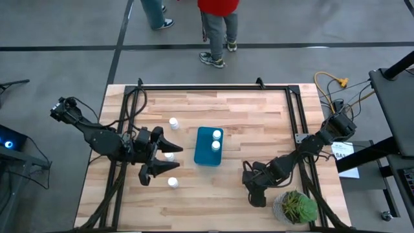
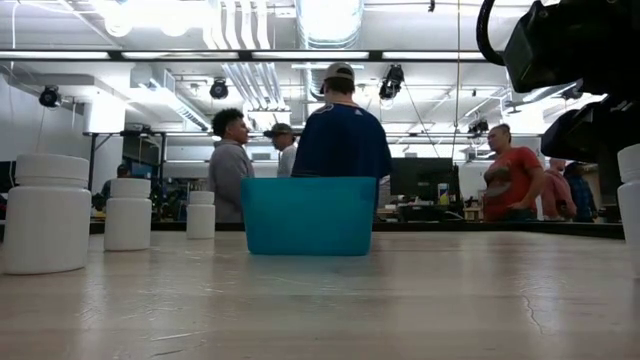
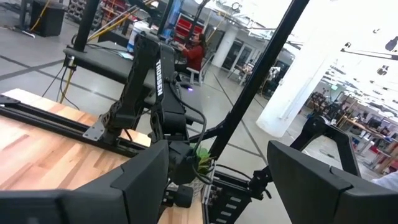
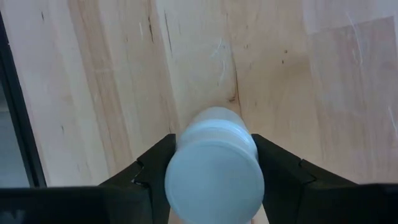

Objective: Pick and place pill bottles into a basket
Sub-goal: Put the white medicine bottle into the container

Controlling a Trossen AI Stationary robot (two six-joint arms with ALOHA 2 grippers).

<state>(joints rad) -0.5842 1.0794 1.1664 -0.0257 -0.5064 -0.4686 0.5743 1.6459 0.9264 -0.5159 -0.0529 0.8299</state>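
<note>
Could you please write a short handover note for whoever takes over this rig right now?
Left hand: open and holding nothing, over the table left of the basket.
Right hand: shut on one pill bottle, near the potted plant; I cannot tell whether it is lifted.
Done: two bottles are in the basket.
Left: three loose bottles stand on the table left of the basket, one right by the left hand, plus the held one.

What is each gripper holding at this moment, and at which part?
The right gripper is closed on a pill bottle, one finger on each side of its body below the cap. The left gripper is open and holds nothing.
</note>
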